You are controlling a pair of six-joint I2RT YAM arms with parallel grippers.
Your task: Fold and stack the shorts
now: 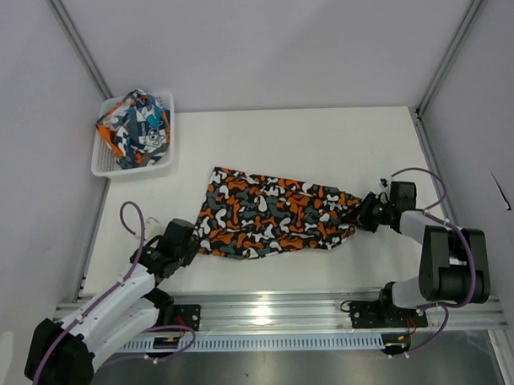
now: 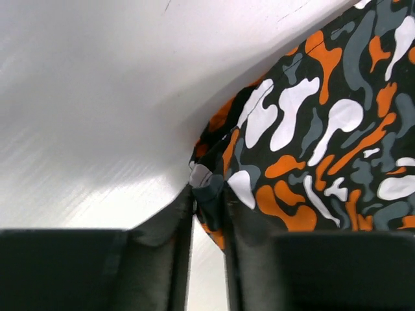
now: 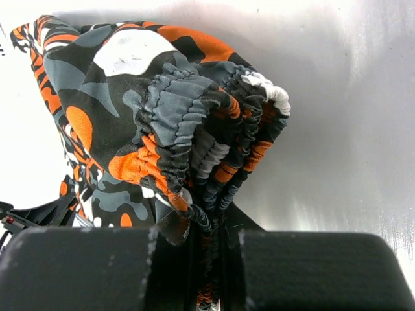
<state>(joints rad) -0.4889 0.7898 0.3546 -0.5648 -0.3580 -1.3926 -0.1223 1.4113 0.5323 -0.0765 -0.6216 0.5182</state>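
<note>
My left fingers [image 2: 172,227] are nearly closed, pinching a hem corner of the camouflage shorts [image 1: 270,213]. My right fingers [image 3: 246,223] are clamped on the bunched elastic waistband. Between them the shorts lie stretched across the worktop [image 1: 323,139], spread out but, I judge, with no fold made yet. The teal-print shorts [image 1: 136,127] sit bundled in the white basket [image 1: 100,168]. Both folds and the stacking remain.

No legible text, brand or nr anywhere. Graphic-print shorts [image 1: 136,127], in basket [image 1: 100,168] at table's [image 1: 323,148] far-left corner, show a dark patch w/ white marks, poss. lettering, too small to read. Camo shorts [image 1: 266,213]: pattern only.
</note>
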